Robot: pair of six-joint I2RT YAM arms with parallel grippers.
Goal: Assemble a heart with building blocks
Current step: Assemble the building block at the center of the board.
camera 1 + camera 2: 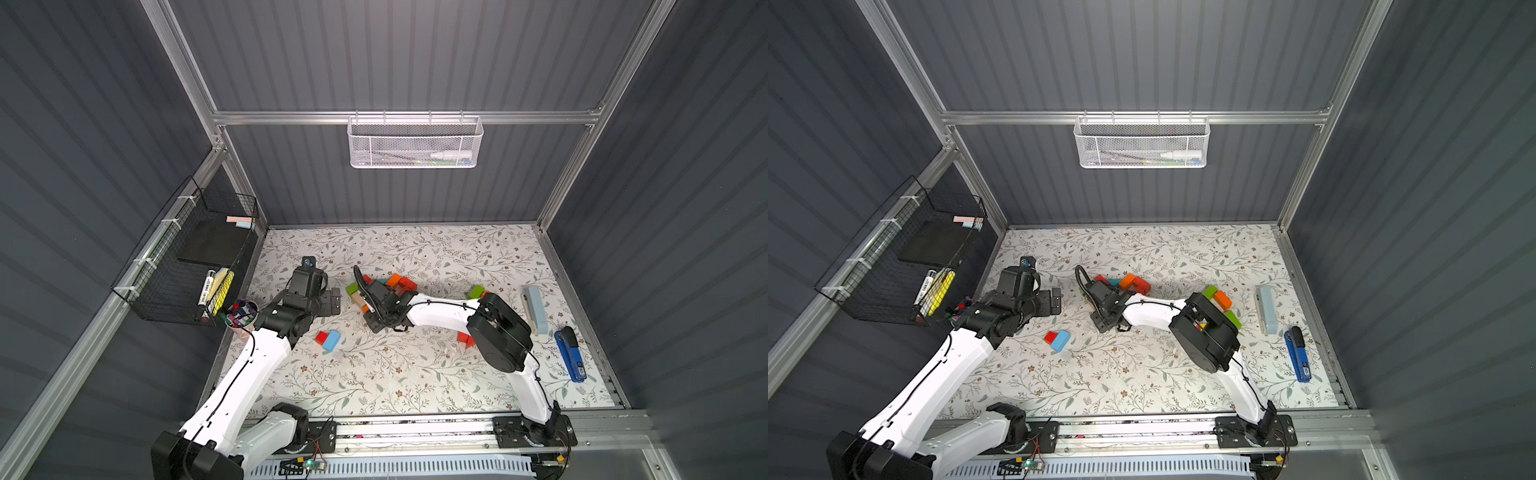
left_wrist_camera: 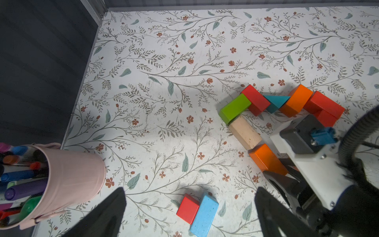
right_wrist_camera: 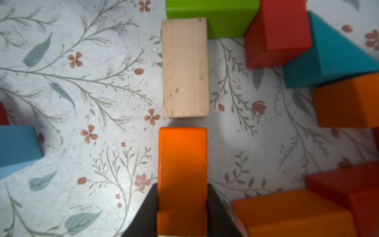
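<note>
Floral tabletop (image 1: pixel 415 374) under grey walls (image 1: pixel 395 62), building blocks (image 2: pixel 255 99) part-ringed into a heart near centre. Pinches orange brick (image 3: pixel 182 160) by its long sides in right gripper (image 3: pixel 182 195), long axis aimed at tan brick (image 1: pixel 357 298) just beyond at 11 o'clock in a top view, narrow gap between ends. Holds left gripper (image 2: pixel 190 190) spread wide at 9 o'clock, farther off; closing nudge likely right arm's.

robot lab cell — aluminium frame (image 1: pixel 407 117), grey panels (image 1: pixel 374 54)
</note>
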